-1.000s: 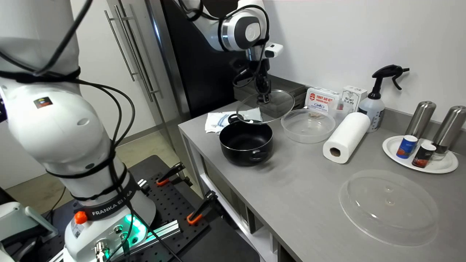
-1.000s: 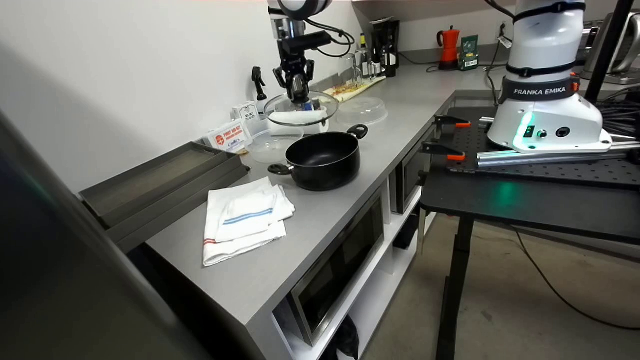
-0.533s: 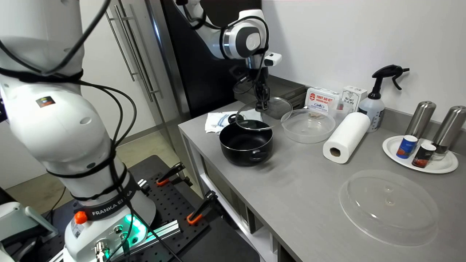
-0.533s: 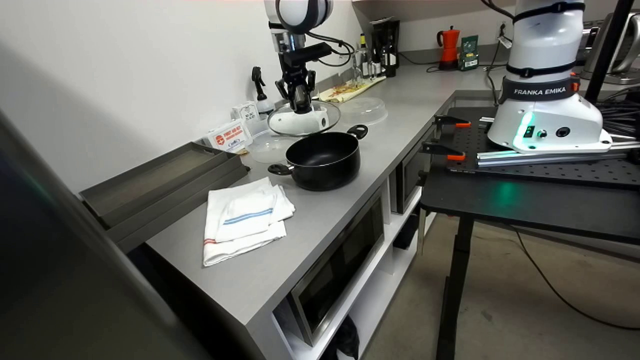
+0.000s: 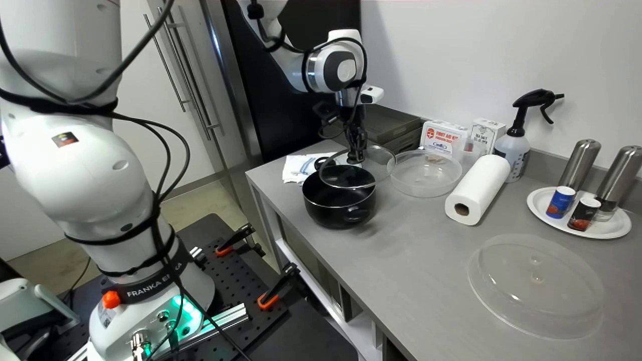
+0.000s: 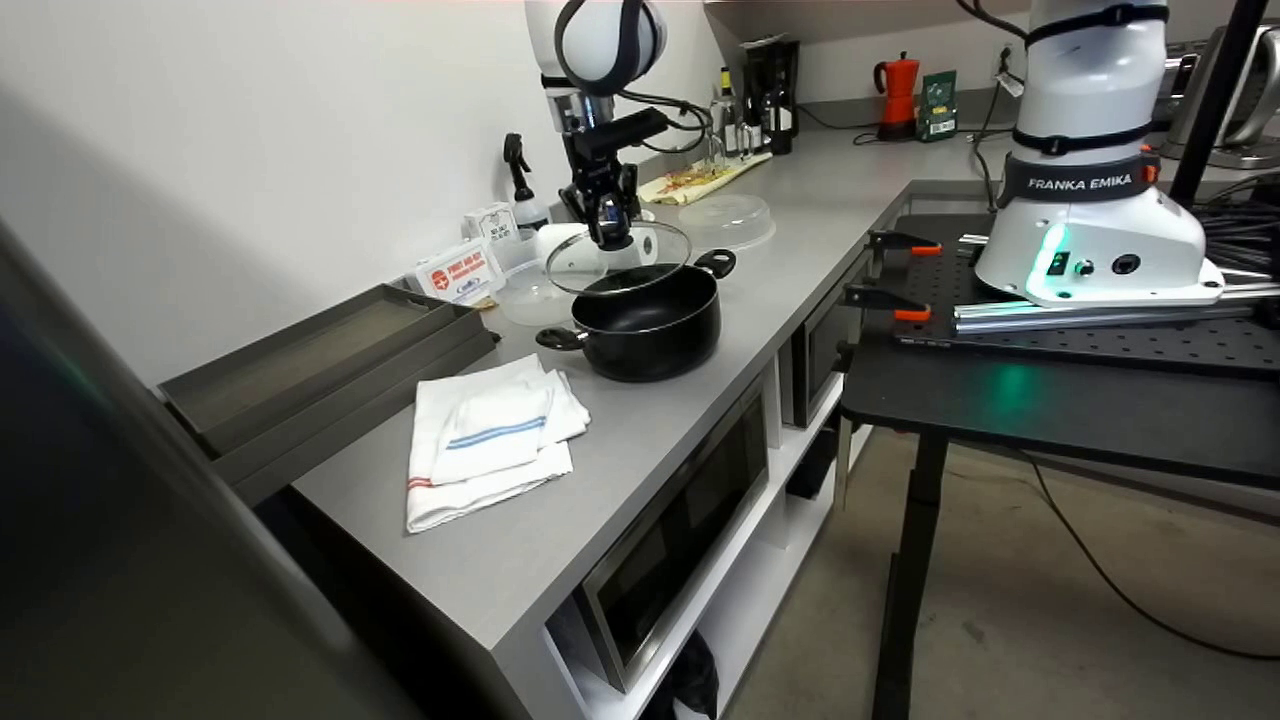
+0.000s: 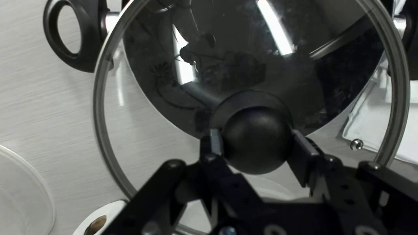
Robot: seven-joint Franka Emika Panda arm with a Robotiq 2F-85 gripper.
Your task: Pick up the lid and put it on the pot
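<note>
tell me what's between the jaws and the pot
The glass lid, its knob gripped in the jaws, partly over the pot; the wrist view shows it.

Black cables (image 5: 142,46) are strapped to the rounded white arm (image 5: 85,170). The green-lit base (image 6: 1100,240) is marked "FRANKA EMIKA". The black end effector (image 7: 259,143) is dotted with screws (image 7: 227,230).

robot base (image 6: 1100,235) reads "franka emika", wide box (image 5: 444,137) "first aid kit", narrow box (image 5: 486,135) "sea salt".
</note>
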